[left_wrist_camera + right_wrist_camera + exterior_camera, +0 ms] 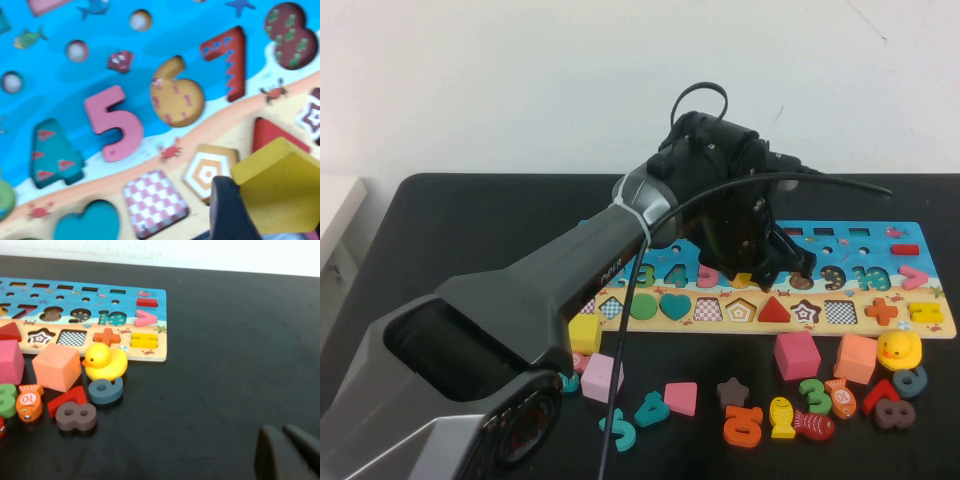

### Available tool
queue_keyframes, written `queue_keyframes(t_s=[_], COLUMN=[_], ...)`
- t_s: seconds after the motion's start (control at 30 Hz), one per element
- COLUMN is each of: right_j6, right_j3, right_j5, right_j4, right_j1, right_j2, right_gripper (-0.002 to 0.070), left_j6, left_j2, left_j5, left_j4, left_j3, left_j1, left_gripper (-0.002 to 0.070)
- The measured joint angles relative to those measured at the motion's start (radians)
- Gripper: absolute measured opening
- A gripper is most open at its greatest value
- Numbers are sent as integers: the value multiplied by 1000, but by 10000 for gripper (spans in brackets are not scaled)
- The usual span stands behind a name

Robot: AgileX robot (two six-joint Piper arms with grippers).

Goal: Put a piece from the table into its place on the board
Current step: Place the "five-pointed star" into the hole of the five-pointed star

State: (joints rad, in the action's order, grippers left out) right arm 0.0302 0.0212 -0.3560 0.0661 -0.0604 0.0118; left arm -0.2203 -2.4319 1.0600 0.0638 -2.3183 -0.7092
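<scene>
My left gripper [760,268] hangs over the middle of the board [860,243], shut on the piece [280,185], a small flat yellow pentagon. One dark finger [227,210] presses against the pentagon's edge. The piece floats just beside its place [207,172], the five-sided recess with nested orange and white lines, and does not sit in it. In the high view that recess [740,310] lies on the sandy strip below the gripper. My right gripper [282,430] hangs well over bare black table to the right of the board, holding nothing.
Loose pieces lie in front of the board: a yellow cube [585,333], a pink cube [797,355], an orange cube [856,358], a yellow duck [899,350], a pink flat piece [680,398] and several numbers. A red triangle [773,311] sits beside the pentagon recess.
</scene>
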Motion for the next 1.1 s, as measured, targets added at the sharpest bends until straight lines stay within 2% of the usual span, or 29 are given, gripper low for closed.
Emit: queue_keyframes(t_s=[0.4, 0.67, 0.93, 1.1], right_j6=[0, 0, 12, 23], right_j3=[0, 0, 0, 0], right_j5=[0, 0, 0, 0], right_j4=[0, 0, 0, 0], right_j1=[0, 0, 0, 0], right_j2=[0, 0, 0, 0], right_gripper=[18, 19, 18, 18], left_j6=[62, 75, 78, 78], left_j2=[-5, -35, -77, -78], left_j5=[9, 96, 130, 132], left_j4=[20, 38, 169, 184], left_j3=[0, -2, -2, -2], left_j1=[0, 0, 57, 92], left_gripper=[309, 309, 309, 309])
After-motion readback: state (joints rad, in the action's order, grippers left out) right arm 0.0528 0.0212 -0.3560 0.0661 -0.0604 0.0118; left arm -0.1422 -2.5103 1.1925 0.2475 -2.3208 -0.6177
